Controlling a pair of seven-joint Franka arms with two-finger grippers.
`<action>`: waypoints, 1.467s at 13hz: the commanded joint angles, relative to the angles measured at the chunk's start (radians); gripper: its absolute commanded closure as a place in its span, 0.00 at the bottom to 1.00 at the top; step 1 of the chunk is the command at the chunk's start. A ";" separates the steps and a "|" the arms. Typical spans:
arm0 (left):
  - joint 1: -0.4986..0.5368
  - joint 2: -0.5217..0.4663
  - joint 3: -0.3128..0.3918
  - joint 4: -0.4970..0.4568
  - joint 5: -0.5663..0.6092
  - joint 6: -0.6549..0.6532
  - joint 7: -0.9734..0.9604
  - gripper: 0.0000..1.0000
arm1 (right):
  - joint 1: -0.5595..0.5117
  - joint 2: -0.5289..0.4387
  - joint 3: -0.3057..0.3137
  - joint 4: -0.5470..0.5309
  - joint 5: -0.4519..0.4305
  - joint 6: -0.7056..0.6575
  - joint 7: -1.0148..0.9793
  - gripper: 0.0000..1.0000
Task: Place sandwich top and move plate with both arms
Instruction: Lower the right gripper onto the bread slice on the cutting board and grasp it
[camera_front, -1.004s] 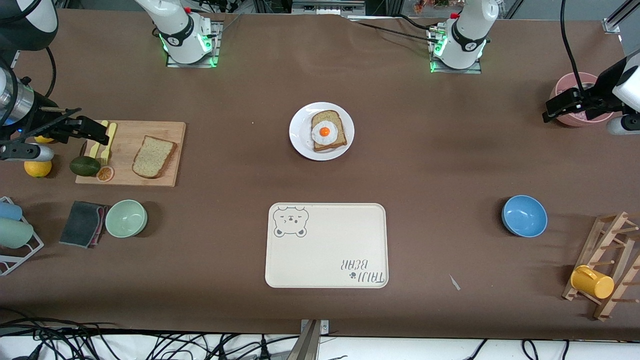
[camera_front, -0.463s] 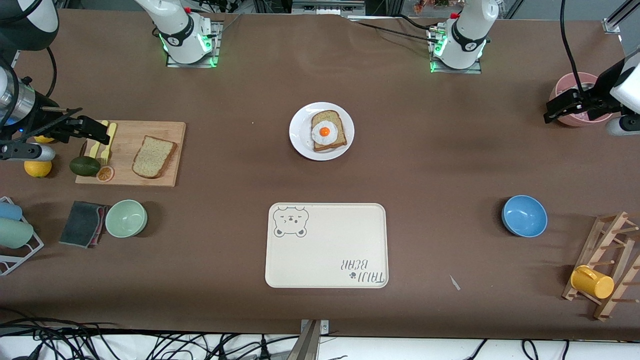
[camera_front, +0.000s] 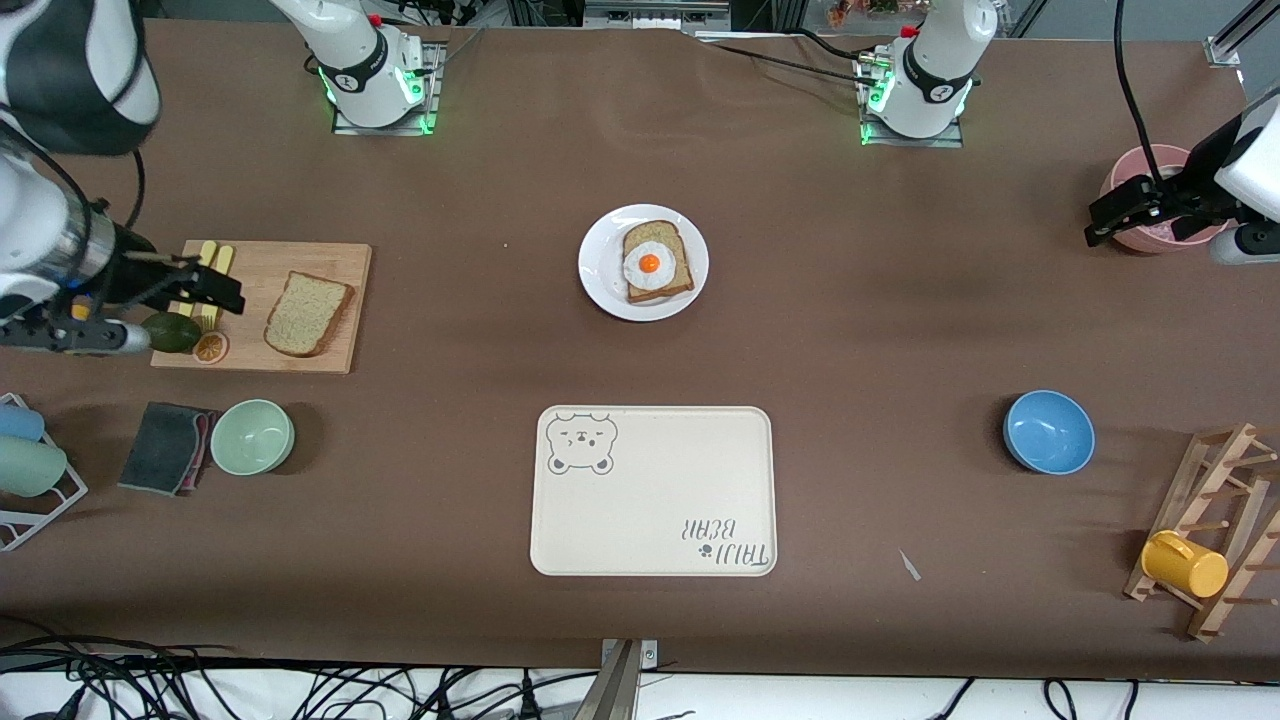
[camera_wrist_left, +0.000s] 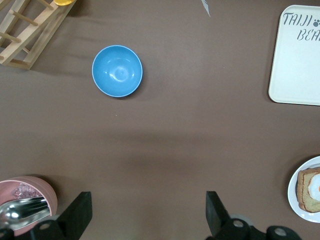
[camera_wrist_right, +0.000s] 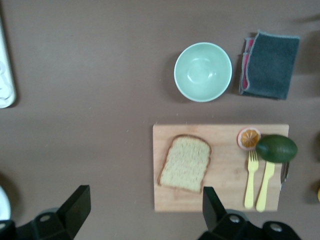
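The brown table (camera_front: 900, 330) carries everything, and what matters for the coming move is which arm stands closer to the plain slice. At the right arm's end lies a wooden cutting board (camera_front: 335, 345), and on it the sandwich top (camera_front: 307, 313) lies flat, its long axis running slantwise across the board with the rounded crown pointing toward the front camera. The plate (camera_front: 600, 270) sits near the middle of the table, well apart from the board and farther from the front camera than the cream tray (camera_front: 650, 510); it bears a second bread slice with a fried egg (camera_front: 650, 263) on it. The right claw (camera_front: 205, 290) hangs over the board's outer edge, above the yellow cutlery (camera_front: 210, 252) and just beside the avocado (camera_front: 170, 332), jaws spread wide and holding nothing; the slice lies from it toward the table's middle, a short reach along the board. In the right wrist view the sandwich top (camera_wrist_right: 185, 163) shows between the two dark fingers (camera_wrist_right: 75, 205), so a descent with a small shift should bring it into the grasp, in my judgement. The left claw (camera_front: 1110, 215) waits over the pink bowl (camera_front: 1135, 238) at the left arm's end, likewise spread and empty, far from both slice and plate.
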 joint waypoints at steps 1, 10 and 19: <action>0.003 -0.027 -0.001 -0.029 0.026 0.017 -0.001 0.00 | -0.005 0.043 -0.007 -0.051 -0.044 0.053 0.027 0.08; 0.003 -0.027 -0.001 -0.029 0.026 0.005 -0.001 0.00 | -0.001 0.138 -0.013 -0.377 -0.160 0.356 0.321 0.17; 0.011 -0.017 0.000 -0.032 0.026 0.008 -0.001 0.00 | 0.016 0.241 -0.012 -0.390 -0.174 0.399 0.461 0.35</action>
